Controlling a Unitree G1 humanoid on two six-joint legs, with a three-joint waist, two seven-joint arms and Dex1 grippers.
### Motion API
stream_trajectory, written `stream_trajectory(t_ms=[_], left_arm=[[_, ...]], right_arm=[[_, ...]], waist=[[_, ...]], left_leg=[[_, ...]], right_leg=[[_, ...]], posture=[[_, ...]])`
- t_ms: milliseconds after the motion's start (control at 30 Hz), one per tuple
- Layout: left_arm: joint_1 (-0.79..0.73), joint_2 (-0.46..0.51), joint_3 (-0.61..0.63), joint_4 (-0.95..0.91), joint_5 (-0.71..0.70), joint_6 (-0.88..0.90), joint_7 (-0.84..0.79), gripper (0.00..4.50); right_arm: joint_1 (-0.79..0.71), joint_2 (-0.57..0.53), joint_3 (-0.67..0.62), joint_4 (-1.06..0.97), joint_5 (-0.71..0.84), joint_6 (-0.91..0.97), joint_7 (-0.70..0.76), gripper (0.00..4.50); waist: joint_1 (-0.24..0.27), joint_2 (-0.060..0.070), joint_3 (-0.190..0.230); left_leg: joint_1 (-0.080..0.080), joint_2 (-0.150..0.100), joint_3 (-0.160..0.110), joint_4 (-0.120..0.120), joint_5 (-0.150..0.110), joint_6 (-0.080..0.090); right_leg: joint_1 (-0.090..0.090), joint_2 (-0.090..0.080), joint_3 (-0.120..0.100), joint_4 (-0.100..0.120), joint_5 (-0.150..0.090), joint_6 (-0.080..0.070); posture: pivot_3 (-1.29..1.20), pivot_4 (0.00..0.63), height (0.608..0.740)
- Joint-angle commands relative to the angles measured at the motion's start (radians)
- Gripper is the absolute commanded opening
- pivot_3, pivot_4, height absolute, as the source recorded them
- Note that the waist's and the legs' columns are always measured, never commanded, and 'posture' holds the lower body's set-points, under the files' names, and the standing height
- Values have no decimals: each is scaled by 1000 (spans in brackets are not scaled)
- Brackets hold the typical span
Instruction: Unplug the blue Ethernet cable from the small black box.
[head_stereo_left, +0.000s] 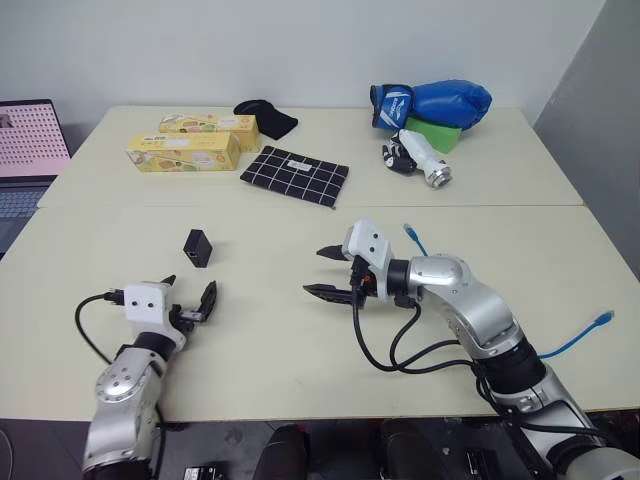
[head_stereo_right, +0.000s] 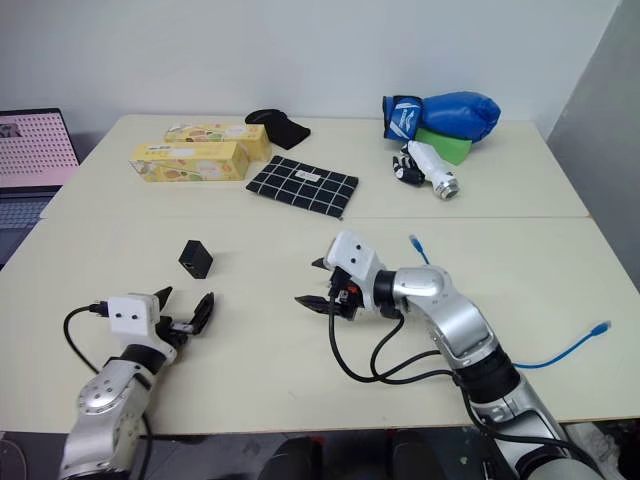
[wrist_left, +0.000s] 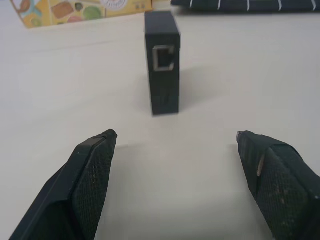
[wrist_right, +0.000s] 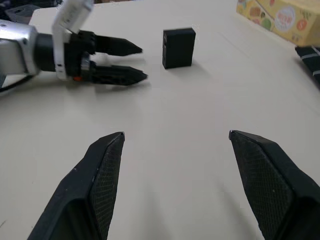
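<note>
The small black box (head_stereo_left: 197, 247) stands alone on the cream table (head_stereo_left: 260, 330), left of centre. In the left wrist view its port (wrist_left: 163, 57) faces me with nothing plugged in. My left gripper (head_stereo_left: 191, 285) sits low just in front of the box, open and empty, its fingers (wrist_left: 95, 165) apart from it. The right wrist view shows the box (wrist_right: 178, 47) next to the left gripper (wrist_right: 142, 63). My right gripper (head_stereo_left: 313, 272) hovers at table centre, pointing left, open and empty. The blue Ethernet cable (head_stereo_left: 580, 335) lies to the right, one plug end (head_stereo_left: 410, 233) behind my right arm.
Two yellow cartons (head_stereo_left: 183, 152) lie at the back left, with a grid-patterned cloth (head_stereo_left: 295, 175) and a black pad (head_stereo_left: 265, 118) beside them. A blue boxing glove (head_stereo_left: 432, 103) and a white bottle-like object (head_stereo_left: 420, 160) sit at the back right. A laptop (head_stereo_left: 25, 150) stands off the left edge.
</note>
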Motion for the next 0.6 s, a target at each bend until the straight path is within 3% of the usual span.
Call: stream_trajectory(t_ms=[33,300,600], left_arm=[[45,81,30,-175,-50,118,-62,4074],[50,265,95,-262,-130,217,-246,4074],[26,331,163,-228,-201,251,-360,4074]], right_arm=[[19,-66,-104,-60,33,23,-3,3538],[13,-318,-275,49,76,23,104,3538],[0,-406,-337,98,94,22,139,3538]], waist=[[4,0,0],[0,0,0],[-9,1,1]], left_leg=[[0,-1,0,0,0,0],[1,-2,2,-1,0,0],[1,0,3,-2,0,0]], right_leg=[[1,0,0,0,0,0],[1,2,0,-1,0,0],[1,2,1,-1,-1,-2]], posture=[[0,150,740],[0,150,740],[0,150,740]])
